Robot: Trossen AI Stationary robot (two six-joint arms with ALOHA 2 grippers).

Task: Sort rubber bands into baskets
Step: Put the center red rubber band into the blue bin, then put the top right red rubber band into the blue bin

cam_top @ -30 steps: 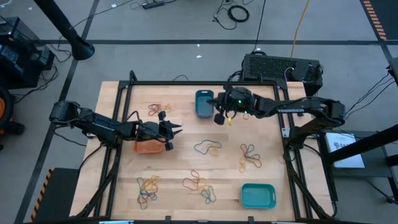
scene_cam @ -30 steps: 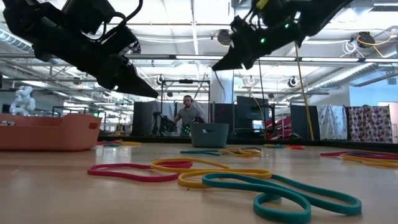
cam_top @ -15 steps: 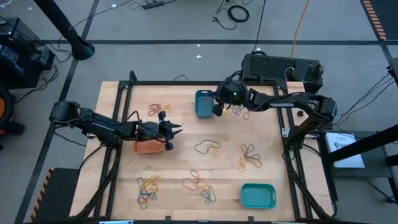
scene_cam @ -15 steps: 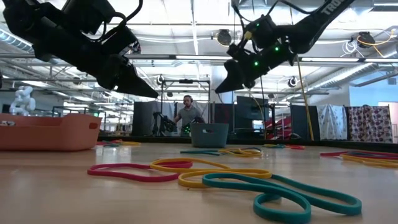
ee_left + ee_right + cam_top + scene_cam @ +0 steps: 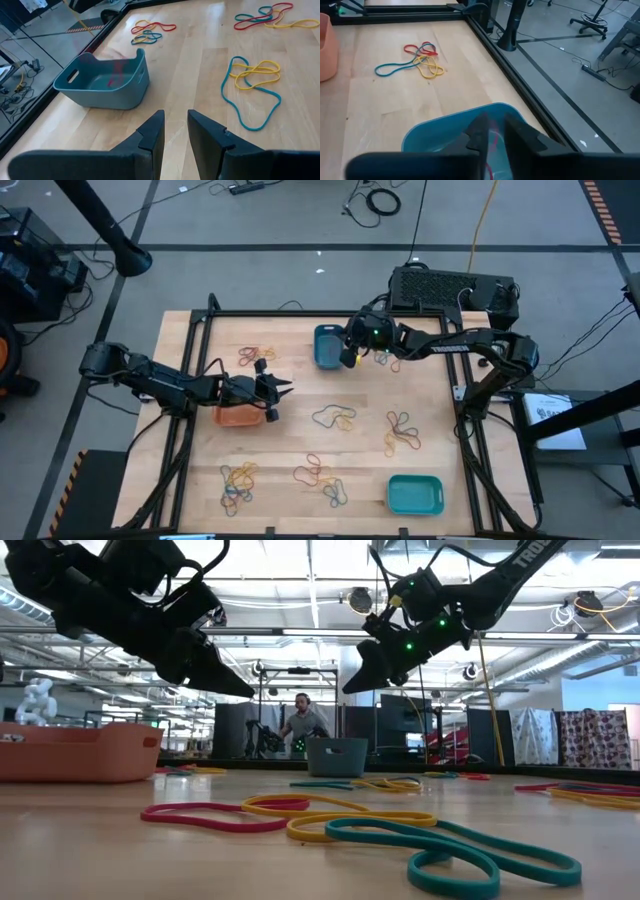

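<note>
— Where's the right claw [image 5: 347,358]?

— Up at the far edge of the desk [image 5: 430,480], over the narrow teal basket [image 5: 327,346], fingers slightly parted, a red rubber band [image 5: 493,145] showing between them inside the basket.

— And the left claw [image 5: 283,391]?

— Beside the orange basket [image 5: 238,416] near the left edge, fingers a little apart, holding nothing. Loose bands [image 5: 334,418] lie mid-desk; the turquoise basket [image 5: 415,494] sits near the front right corner.
</note>
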